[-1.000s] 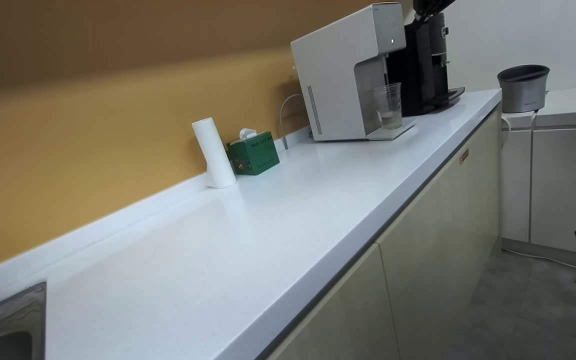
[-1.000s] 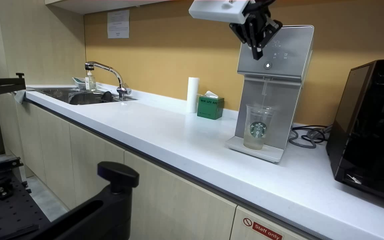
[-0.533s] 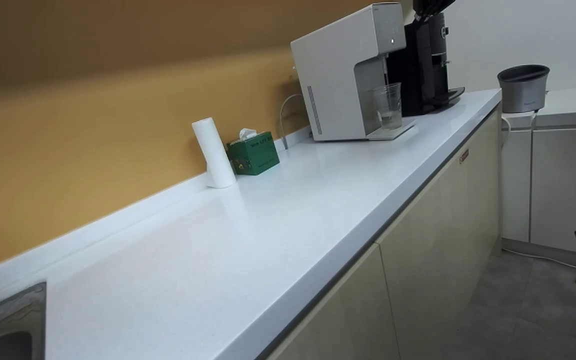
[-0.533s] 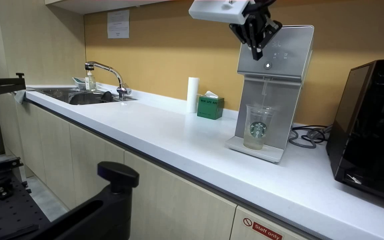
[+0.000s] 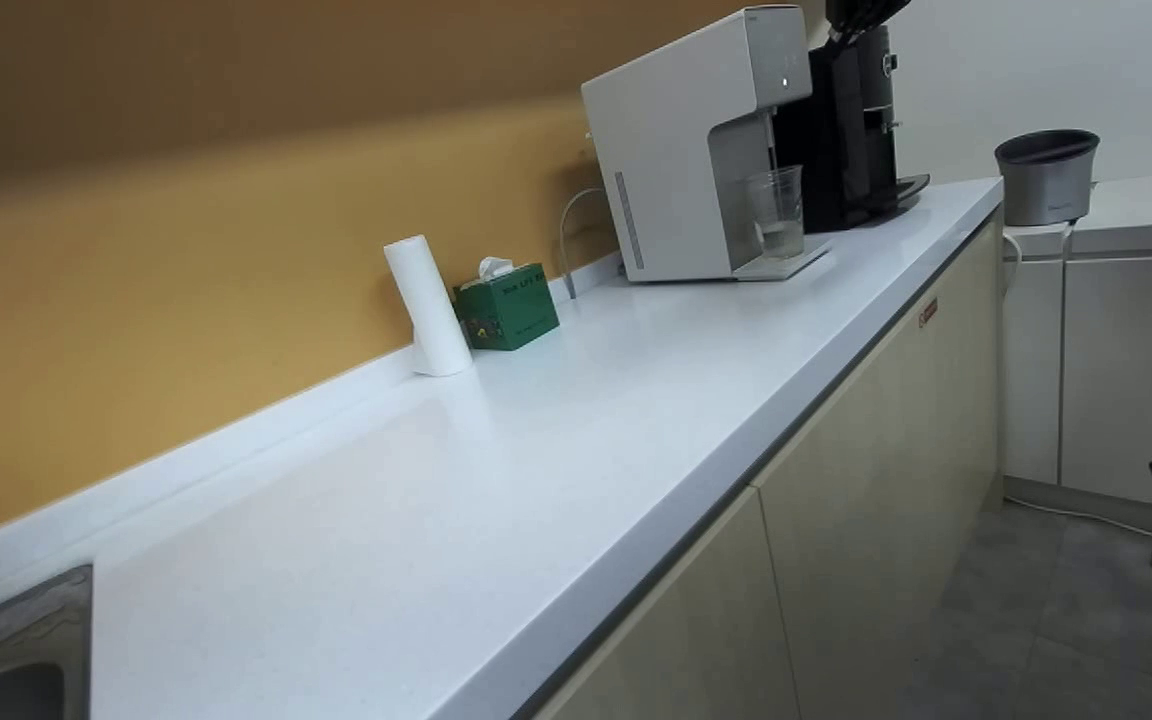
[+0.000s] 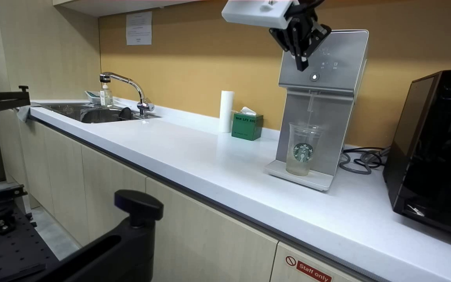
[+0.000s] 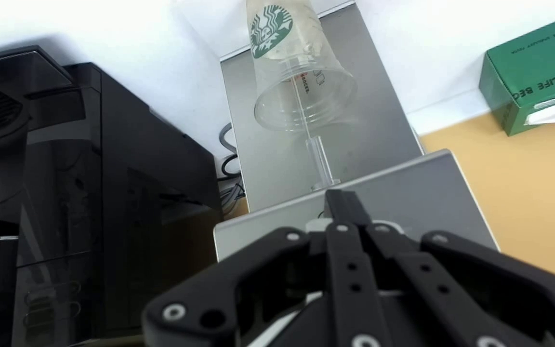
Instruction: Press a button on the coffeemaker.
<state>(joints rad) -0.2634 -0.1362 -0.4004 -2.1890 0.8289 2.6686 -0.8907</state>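
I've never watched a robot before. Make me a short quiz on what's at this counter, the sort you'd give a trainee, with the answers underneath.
1. Either/or: Is the gripper near the coffeemaker open or shut?
2. True or false: A clear cup stands upright on the tray at the coffeemaker's base.
3. Name it: Which white thing stands beside the green tissue box?

Key
1. Shut: its fingers are together at the tips.
2. True.
3. The paper roll.
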